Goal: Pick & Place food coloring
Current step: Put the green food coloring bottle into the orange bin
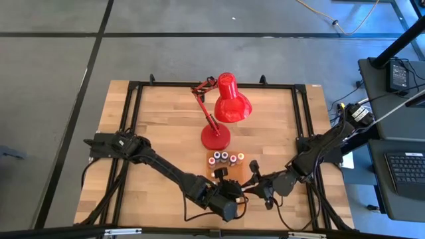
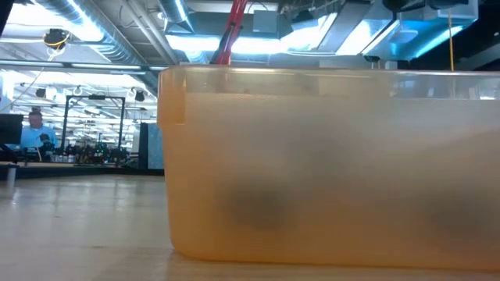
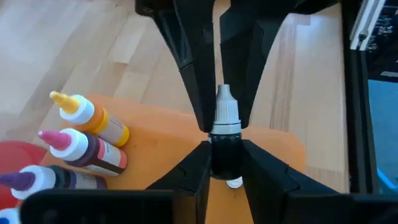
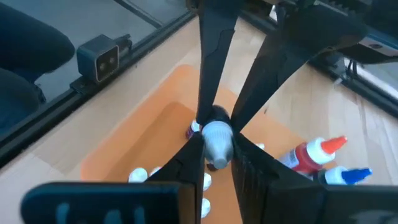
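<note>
Both pincers, left [image 3: 225, 163] and right [image 4: 214, 149], seemingly clamp one small dark white-capped dropper bottle [image 3: 226, 134] above the translucent orange plastic tray [image 3: 277, 140].

Grey floor [image 1: 53, 60] with dark seam lines across the upper frame, pale wooden counter [image 1: 166, 113] at centre, dark desk with keyboard [image 1: 405, 174] at right edge, bright ceiling lights [image 2: 101, 23] and a seated person [image 2: 35, 129] far left.
</note>
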